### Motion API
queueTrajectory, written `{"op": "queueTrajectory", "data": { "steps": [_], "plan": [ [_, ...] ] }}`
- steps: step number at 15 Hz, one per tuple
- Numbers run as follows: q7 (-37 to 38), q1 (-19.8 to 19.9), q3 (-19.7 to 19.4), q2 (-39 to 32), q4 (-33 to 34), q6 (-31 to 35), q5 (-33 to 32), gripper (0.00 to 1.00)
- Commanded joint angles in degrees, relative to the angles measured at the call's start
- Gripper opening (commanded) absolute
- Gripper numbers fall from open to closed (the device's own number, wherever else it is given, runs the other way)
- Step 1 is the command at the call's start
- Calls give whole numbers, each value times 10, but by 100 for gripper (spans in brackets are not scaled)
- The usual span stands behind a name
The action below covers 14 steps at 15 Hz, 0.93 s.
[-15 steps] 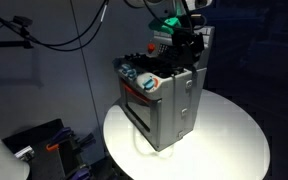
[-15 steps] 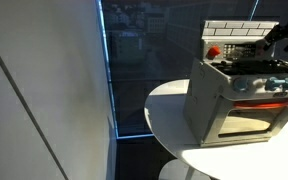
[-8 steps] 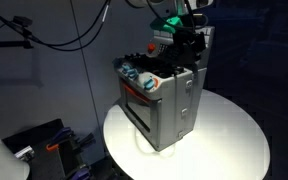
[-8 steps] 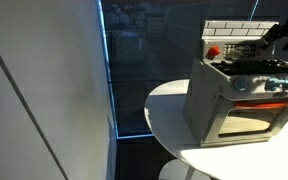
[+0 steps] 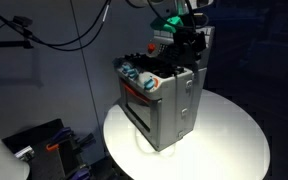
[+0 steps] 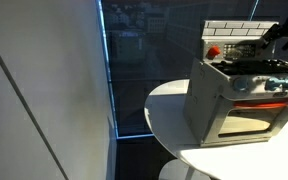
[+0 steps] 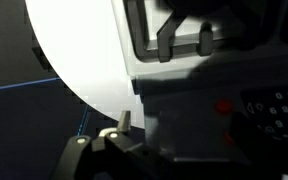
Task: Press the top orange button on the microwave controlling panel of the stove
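Counter (image 5: 234, 140): round, white, carrying stove.
Stove (image 5: 169, 100): mid-counter, door facing the near edge.
Hand (image 5: 187, 42): up at the stove's back panel, probably lining up a press; fingers wide apart.
Orange button (image 7: 224, 106): beside keypad, apparently untouched.

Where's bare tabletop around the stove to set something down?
Bare table runs from the toy stove, on its grey side, out to the edge; a narrower strip lies before the oven door. Crowded: the stovetop near the back panel, where the gripper hovers.

Dim room with round white table (image 5: 234, 140), dark window (image 6: 134, 70), pale wall (image 6: 34, 100).
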<state>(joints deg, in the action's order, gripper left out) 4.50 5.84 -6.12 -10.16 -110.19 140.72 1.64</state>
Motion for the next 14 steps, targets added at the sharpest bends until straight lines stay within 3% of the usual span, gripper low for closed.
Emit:
{"op": "queueTrajectory", "data": {
  "steps": [1, 14],
  "plan": [
    [13, 0, -2, -15, 27, 5, -1, 100],
    [14, 3, -5, -32, 44, 2, 0, 100]
  ]
}}
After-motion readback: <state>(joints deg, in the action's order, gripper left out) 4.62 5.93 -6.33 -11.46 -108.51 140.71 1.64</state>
